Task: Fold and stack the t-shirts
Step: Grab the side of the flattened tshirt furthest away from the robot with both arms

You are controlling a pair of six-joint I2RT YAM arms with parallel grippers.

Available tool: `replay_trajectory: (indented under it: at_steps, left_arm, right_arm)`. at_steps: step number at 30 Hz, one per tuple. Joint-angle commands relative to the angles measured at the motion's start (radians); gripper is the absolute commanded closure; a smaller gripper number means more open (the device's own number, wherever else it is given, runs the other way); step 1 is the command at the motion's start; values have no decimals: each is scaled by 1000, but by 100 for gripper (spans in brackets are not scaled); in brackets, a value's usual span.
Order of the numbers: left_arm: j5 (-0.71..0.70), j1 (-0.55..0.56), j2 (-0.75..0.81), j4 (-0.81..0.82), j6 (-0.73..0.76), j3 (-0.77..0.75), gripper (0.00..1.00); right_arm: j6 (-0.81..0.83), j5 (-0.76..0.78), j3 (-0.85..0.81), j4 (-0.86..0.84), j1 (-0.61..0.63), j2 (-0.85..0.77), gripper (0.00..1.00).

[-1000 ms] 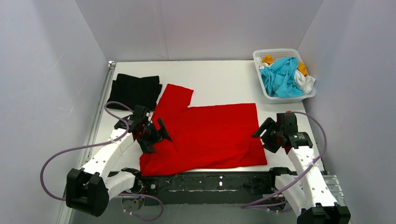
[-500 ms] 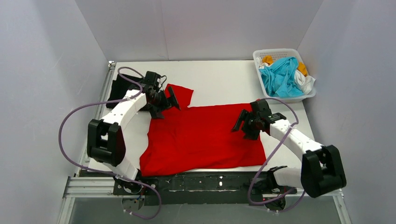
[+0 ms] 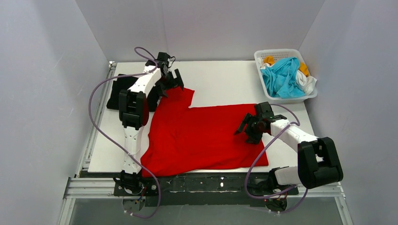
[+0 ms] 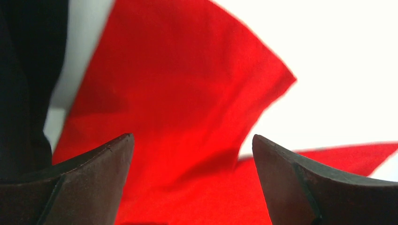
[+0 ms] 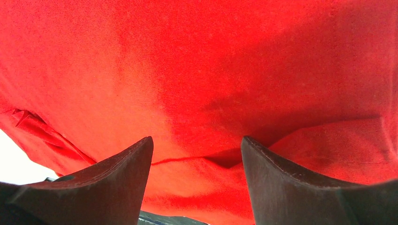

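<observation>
- A white table [image 3: 220, 79] carries three things.
- A red t-shirt [image 3: 206, 136] lies spread flat across its middle, reaching the near edge.
- A folded black t-shirt [image 3: 114, 98] sits far left.
- A white lattice basket [image 3: 286, 99] occupies the far right corner.

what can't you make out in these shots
Black t-shirt: top view, mostly covered by the left arm; fold unreadable.
Shirts in the basket: top view, tangled, too small to count.
Right hand: open, contact with the red t-shirt unclear from any view.
</observation>
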State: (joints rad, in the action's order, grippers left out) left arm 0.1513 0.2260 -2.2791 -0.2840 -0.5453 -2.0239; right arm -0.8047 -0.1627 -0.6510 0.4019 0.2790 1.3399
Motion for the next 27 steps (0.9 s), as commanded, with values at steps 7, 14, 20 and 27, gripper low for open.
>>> replay_trajectory:
  at_steps: [7,14,20,27]
  left_arm:
    - [-238,-10,-172,-54,127,-246,2]
    - [-226,-11,-208,118,167,-251,2]
    - [-258,-12,-324,95,162,-343,2]
    - [-217,-11,-340,119,127,-286,21]
  right_arm:
    - [87,45,-5,57,-17,-11,22]
    - [113,-3,-22,52,-17,-53,22]
    - [109,-49,-19,32,-17,-147,22]
    - [112,-91,-17,21,-18,-282,22]
